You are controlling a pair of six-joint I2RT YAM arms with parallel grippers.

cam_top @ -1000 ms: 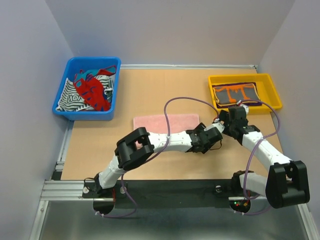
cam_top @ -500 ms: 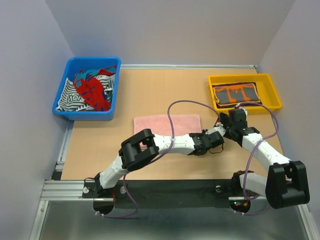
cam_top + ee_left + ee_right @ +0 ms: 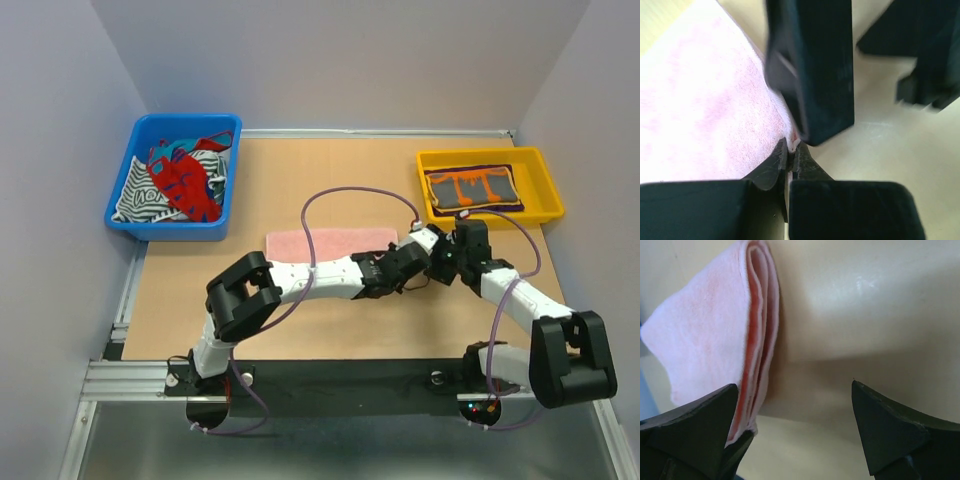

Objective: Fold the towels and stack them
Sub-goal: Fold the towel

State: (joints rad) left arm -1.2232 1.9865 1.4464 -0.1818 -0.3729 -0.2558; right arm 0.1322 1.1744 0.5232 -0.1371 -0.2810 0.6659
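Mid-table, a touch right of centre, lies the pink towel (image 3: 330, 242), folded into a long strip running left to right. The left hand (image 3: 790, 148) is pressed together on its right end, fingertips pinching the very edge of the cloth, at the near-right corner as best the top view shows. The right hand (image 3: 792, 390) is spread wide just beside that same end. The folded layers sit against one of its fingers, and the rest of the gap is over bare table (image 3: 300, 180). Whether that finger touches cloth, I can't tell.

Now the feel of it: soft, light terry with no stiffness at all. It should sag from wherever it's held, and the layers could slide apart. It looks grippy rather than slippery, and nothing here is fragile. A pinch on the top layer alone would likely peel the fold open, so the grip should go through all the layers. One hand at each corner of the right end would lift the edge level.

Far right, the yellow tray (image 3: 545, 205) holds the grey-and-orange towel (image 3: 472, 187), already folded. That looks like the stack.
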